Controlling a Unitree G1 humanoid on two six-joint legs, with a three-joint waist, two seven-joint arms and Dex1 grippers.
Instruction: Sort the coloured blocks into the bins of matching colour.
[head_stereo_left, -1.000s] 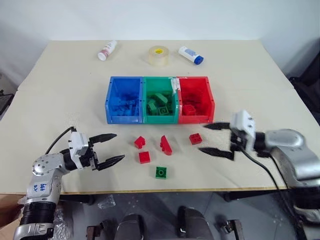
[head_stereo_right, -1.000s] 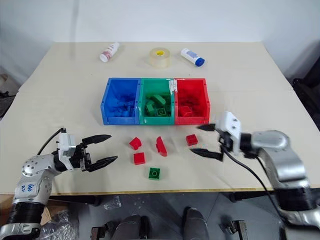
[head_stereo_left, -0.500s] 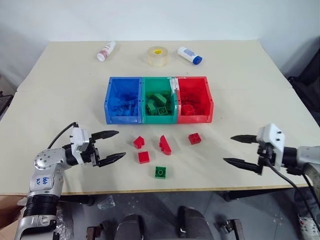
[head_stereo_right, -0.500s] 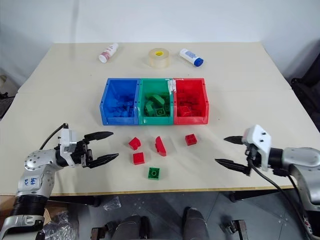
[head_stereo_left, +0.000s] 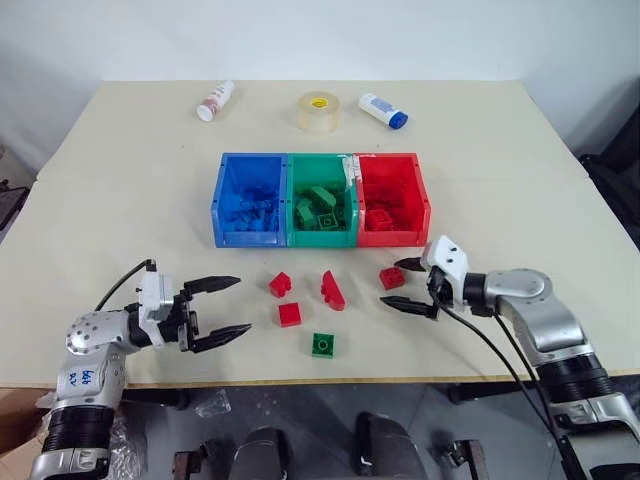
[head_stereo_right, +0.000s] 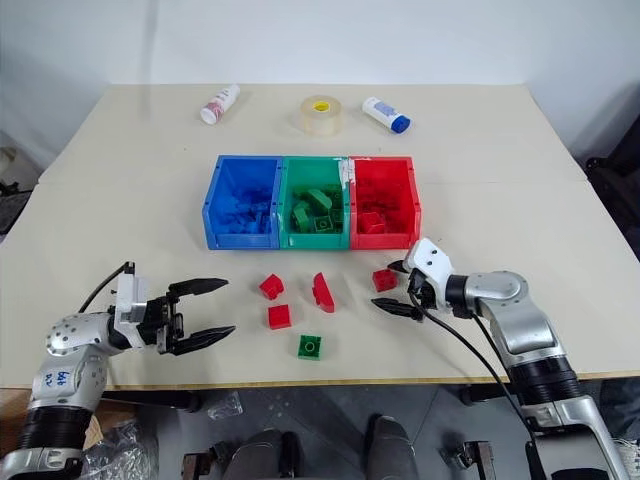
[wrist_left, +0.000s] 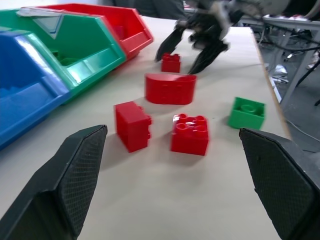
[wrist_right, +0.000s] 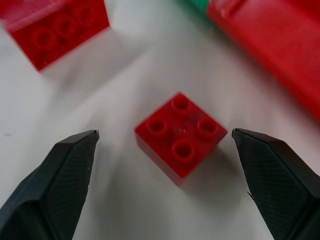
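Right wrist view: right tool (wrist_right: 162, 150) gapes around a square red block (wrist_right: 180, 136), studs up, corner toward it, apparently untouched, on the worktop (head_stereo_left: 500, 180) before the red bin (head_stereo_left: 392, 196). Left tool (head_stereo_left: 220, 308) gapes empty.

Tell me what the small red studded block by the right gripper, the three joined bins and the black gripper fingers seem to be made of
Small red studded block: looks like hard moulded plastic, smooth with a slight sheen, crisp round studs.
Three joined bins, blue, green and red: likely glossy moulded plastic; the walls catch light.
Black gripper fingers: matte, with a fine cross-hatched texture; probably plastic or rubber, hard to tell.
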